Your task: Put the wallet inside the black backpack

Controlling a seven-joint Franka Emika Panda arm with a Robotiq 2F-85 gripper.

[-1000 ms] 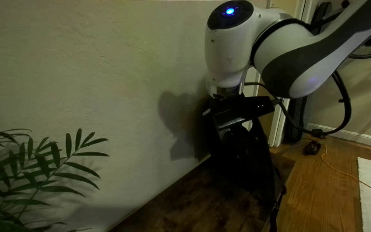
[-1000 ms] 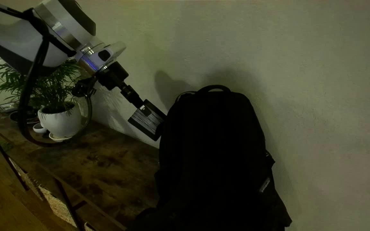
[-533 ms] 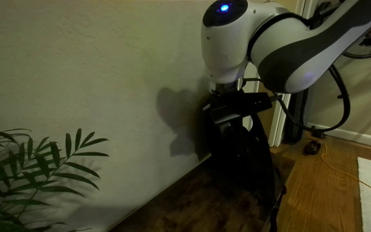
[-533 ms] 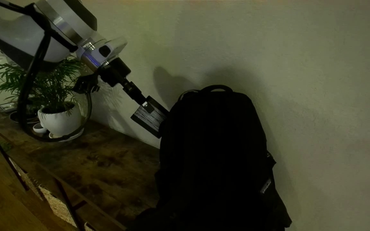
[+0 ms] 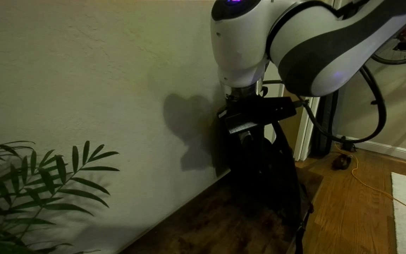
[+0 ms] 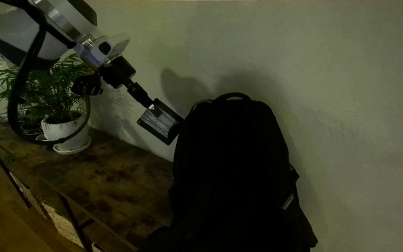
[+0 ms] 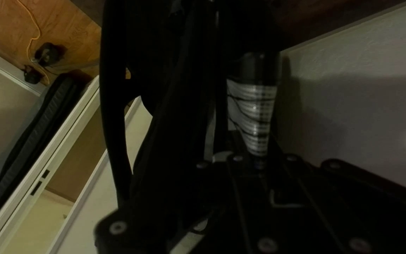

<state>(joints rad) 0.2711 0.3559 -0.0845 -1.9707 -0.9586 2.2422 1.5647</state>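
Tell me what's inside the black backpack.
Nothing inside the backpack can be seen: its dark sides cover it. In an exterior view, the wallet, held in the gripper, shows beside it, one corner meeting its outline; whether that corner reaches inside, I can't tell.

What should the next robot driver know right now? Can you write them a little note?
Gripper: shut on the wallet, holding it tilted in the air.
Black backpack: standing on the table. In an exterior view the wallet is beside its upper part; too dark to tell if they touch.
Done: wallet picked up.
Left: get it inside the backpack, then let go. I can't see where it opens, so go slowly.
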